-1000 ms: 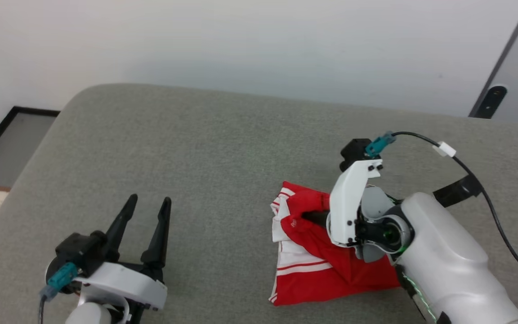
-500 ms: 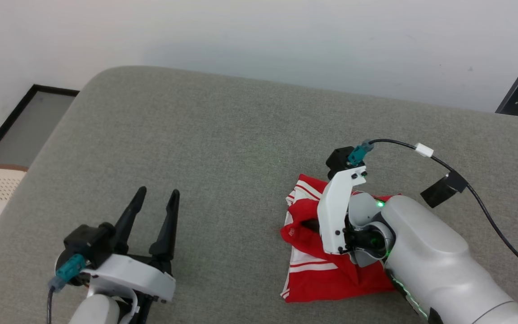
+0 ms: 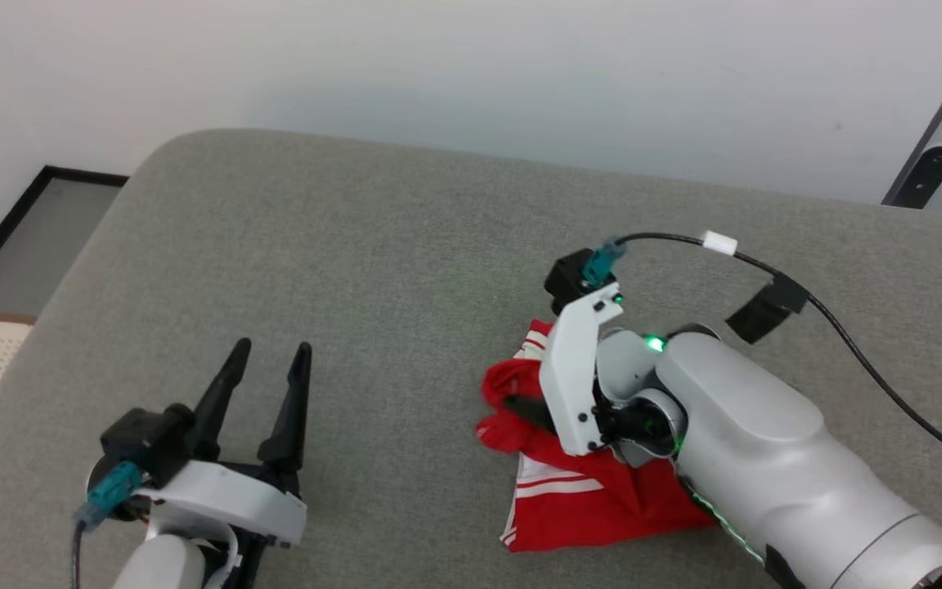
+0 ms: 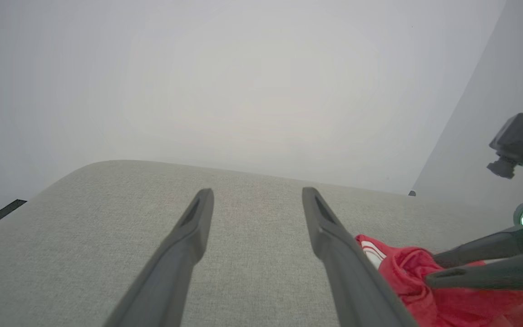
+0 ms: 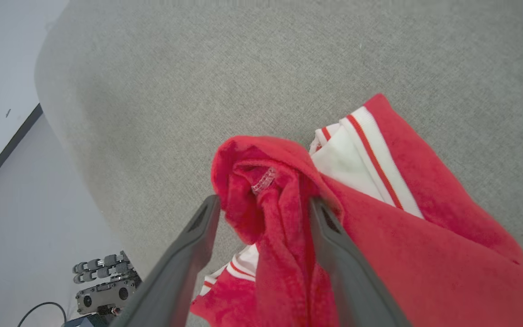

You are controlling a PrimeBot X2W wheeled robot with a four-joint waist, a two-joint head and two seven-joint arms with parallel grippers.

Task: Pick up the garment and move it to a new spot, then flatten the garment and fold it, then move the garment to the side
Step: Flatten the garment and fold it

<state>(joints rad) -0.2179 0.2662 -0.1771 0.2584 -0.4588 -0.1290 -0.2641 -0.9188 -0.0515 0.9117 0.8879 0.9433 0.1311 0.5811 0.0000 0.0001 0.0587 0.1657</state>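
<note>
- The garment (image 3: 602, 507), red with white panels and red-and-white striped trim, lies crumpled on the grey fabric-topped desk (image 3: 397, 245), on the desk's near right part as the head camera sees it.
- One edge of the garment is bunched into a raised red fold, and the rest spreads flat on the desk.
- The right end effector (image 5: 263, 202) hangs low over the desk at that fold. Its two dark fingers are spread apart, with the red fold standing between them. One finger (image 5: 334, 245) lies against the cloth, and the other has a narrow gap beside it, so the cloth is not pinched.
- The left end effector (image 3: 271, 348) is over the desk's near left part, well apart from the garment. Its fingers are spread wide and hold nothing.
</note>
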